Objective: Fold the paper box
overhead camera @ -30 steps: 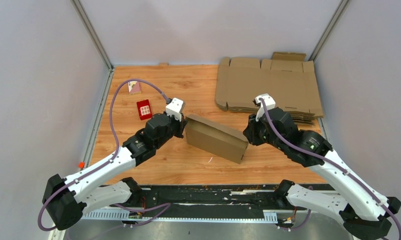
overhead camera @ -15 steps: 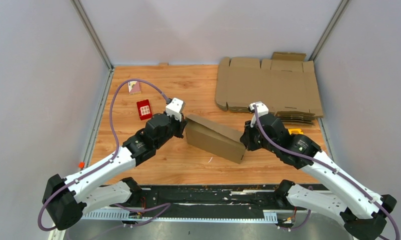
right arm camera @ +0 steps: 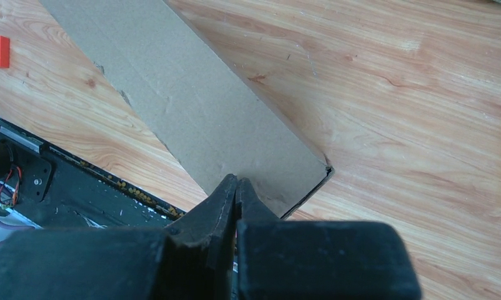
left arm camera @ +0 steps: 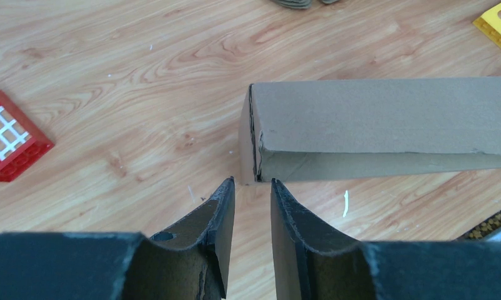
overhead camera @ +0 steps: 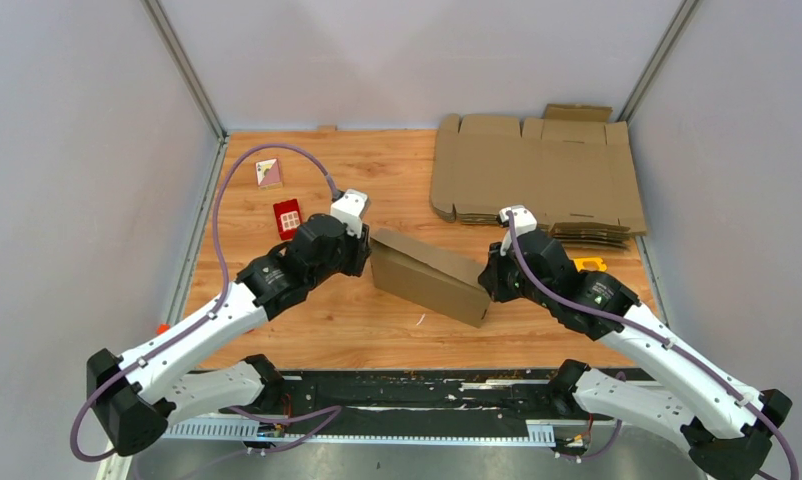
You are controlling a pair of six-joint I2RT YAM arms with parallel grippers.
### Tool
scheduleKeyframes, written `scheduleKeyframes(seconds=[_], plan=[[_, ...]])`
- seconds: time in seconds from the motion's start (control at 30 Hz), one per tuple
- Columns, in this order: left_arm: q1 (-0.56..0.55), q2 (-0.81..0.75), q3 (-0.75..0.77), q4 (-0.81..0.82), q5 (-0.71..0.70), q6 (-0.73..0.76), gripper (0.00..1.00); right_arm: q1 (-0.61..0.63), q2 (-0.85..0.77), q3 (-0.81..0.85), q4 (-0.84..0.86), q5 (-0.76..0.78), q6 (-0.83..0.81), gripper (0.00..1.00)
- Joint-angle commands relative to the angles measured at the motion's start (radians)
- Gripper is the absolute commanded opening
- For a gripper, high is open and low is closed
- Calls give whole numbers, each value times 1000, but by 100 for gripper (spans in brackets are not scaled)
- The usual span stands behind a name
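Note:
The paper box (overhead camera: 432, 275) is a long, not fully closed brown cardboard box lying slantwise on the wooden table, between both arms. My left gripper (overhead camera: 365, 255) sits at the box's left end. In the left wrist view its jaws (left arm camera: 252, 182) stand a little open, with only table between them and the box's end corner (left arm camera: 260, 150) just beyond the tips. My right gripper (overhead camera: 489, 280) is at the box's right end. In the right wrist view its fingers (right arm camera: 237, 180) are shut together, tips against the box's top face (right arm camera: 192, 100) near the corner.
A pile of flat cardboard sheets (overhead camera: 537, 170) lies at the back right. A small red box (overhead camera: 288, 217) and a small card (overhead camera: 269, 173) lie at the left. A yellow piece (overhead camera: 589, 264) shows behind the right arm. A black rail (overhead camera: 407, 385) runs along the near edge.
The left gripper went from shut to a little open and its arm shifted slightly by the box's left end. The right gripper moved in to the box's right end and shut.

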Motion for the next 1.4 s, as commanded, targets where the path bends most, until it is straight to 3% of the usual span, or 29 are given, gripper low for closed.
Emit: scheduleKeyframes(seconds=[0.0,0.13,0.23,0.27,0.53,1.07,1.37], plan=[[-4,-45,114,-154,-25,-32,35,3,23,-37,-50,-15,18,2],[-4,-65,175,-159,-40,-20,33,3,25,-34,-46,-20,17,2],[-4,-54,207,-113,-13,2,3,3,25,-29,-48,-23,16,2],[-5,-37,225,-96,0,9,0,3,26,-29,-49,-23,16,1],[-4,85,242,21,16,46,0,3,25,-37,-45,-32,26,0],[-5,49,-140,201,-7,-27,0,3,28,-44,-33,-40,29,0],[-5,-8,21,90,-42,36,0,3,29,-42,-35,-45,30,0]])
